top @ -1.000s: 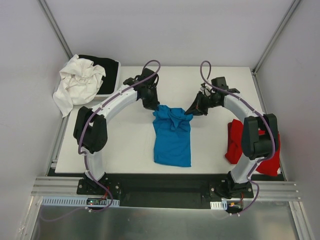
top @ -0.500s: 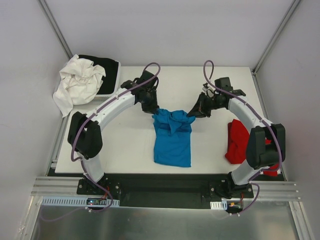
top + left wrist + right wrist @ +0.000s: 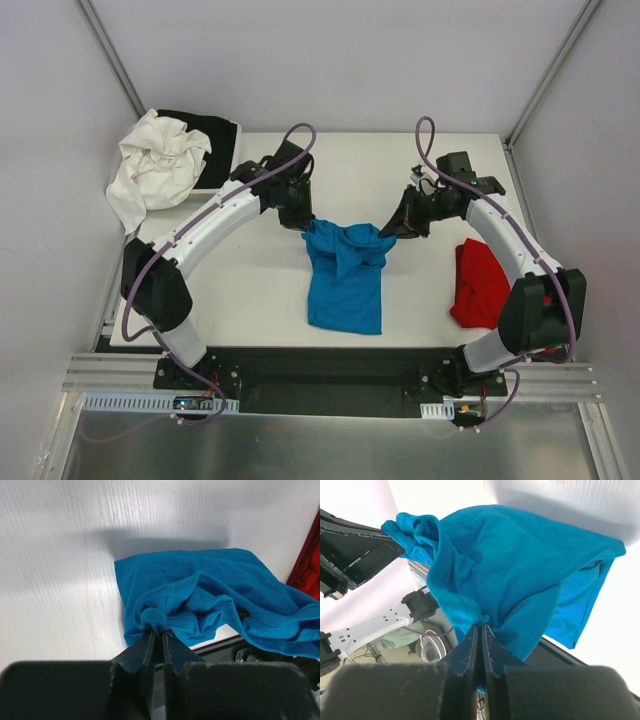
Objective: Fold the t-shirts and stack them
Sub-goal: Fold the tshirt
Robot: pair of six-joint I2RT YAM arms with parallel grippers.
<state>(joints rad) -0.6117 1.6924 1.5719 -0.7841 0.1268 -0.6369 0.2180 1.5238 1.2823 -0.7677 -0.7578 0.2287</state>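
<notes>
The turquoise-blue t-shirt (image 3: 345, 275) lies in the middle of the table, its far end lifted and bunched. My left gripper (image 3: 306, 226) is shut on that end's left corner, which shows as a pinched knot of blue cloth (image 3: 156, 619) at the fingertips. My right gripper (image 3: 387, 229) is shut on the right corner, and the blue t-shirt (image 3: 520, 565) hangs from its jaws. The red t-shirt (image 3: 480, 285) lies crumpled at the table's right edge, partly behind the right arm. A strip of the red t-shirt (image 3: 310, 565) shows at the right edge of the left wrist view.
A white garment (image 3: 155, 165) is heaped over a black one (image 3: 210, 130) in a tray at the back left corner. Walls close in the table (image 3: 250, 290) at the back and on both sides.
Both grippers have drawn toward the near edge with the blue shirt's far end, the right one also shifting right. The lifted end has spread wider. Less of the red shirt's right side shows.
</notes>
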